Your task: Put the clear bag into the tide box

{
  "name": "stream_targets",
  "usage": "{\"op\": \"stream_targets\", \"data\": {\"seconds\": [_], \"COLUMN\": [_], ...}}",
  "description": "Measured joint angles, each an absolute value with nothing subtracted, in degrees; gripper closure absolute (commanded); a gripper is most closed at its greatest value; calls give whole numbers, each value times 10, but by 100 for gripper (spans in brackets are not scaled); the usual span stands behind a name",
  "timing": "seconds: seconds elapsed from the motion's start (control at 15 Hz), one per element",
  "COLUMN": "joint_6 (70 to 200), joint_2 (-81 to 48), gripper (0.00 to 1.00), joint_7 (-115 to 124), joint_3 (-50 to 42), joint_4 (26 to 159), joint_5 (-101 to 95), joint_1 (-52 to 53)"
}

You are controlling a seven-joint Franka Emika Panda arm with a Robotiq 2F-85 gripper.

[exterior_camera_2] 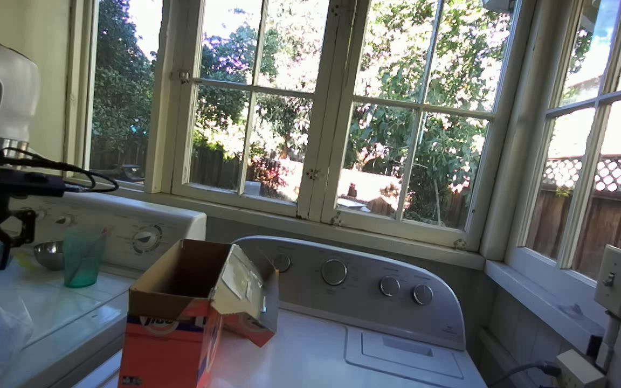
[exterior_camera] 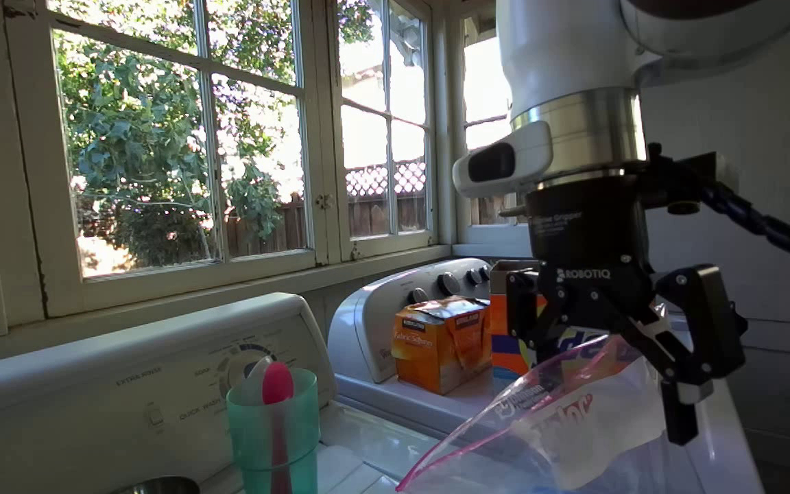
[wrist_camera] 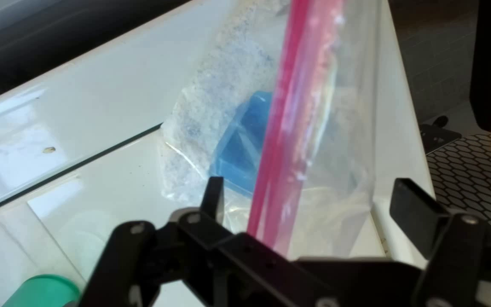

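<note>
Your claw (wrist_camera: 313, 199), foremost in the wrist view and marked ROBOTIQ, stands with jaws spread wide, gripping nothing, astride the clear bag (wrist_camera: 284, 123) on the bench (wrist_camera: 113, 183), presumably so you can pinch its pink seal strip (wrist_camera: 273, 162). The tide box (exterior_camera_2: 165, 350), name partly masked, has its lid (exterior_camera_2: 240, 280) folded back, apparently to admit the bag. The smaller box (exterior_camera: 439, 353) reads "Fabric Softener".

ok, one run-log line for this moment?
clear zip-top bag: ungripped, outside Tide box | gripper: open, near pink seal strip | Tide box: top open | placement: pending
</note>
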State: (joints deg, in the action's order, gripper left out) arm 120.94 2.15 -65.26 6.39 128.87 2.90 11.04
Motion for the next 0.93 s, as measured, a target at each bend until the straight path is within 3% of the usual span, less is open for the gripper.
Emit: {"op": "stream_targets", "data": {"seconds": [0.07, 0.27, 0.33, 0.47, 0.53, 0.93], "joint_6": [1211, 1214, 1214, 1215, 1215, 1215], "joint_2": [13, -6, -9, -12, -12, -12], "gripper": [26, 50, 31, 47, 49, 49], "joint_7": [-653, -646, -640, -629, -626, -622], "joint_3": [65, 69, 70, 72, 72, 72], "joint_4": [1289, 1289, 1289, 1289, 1289, 1289], "joint_5": [29, 29, 29, 29, 29, 29], "joint_1": [110, 110, 110, 110, 110, 110]}}
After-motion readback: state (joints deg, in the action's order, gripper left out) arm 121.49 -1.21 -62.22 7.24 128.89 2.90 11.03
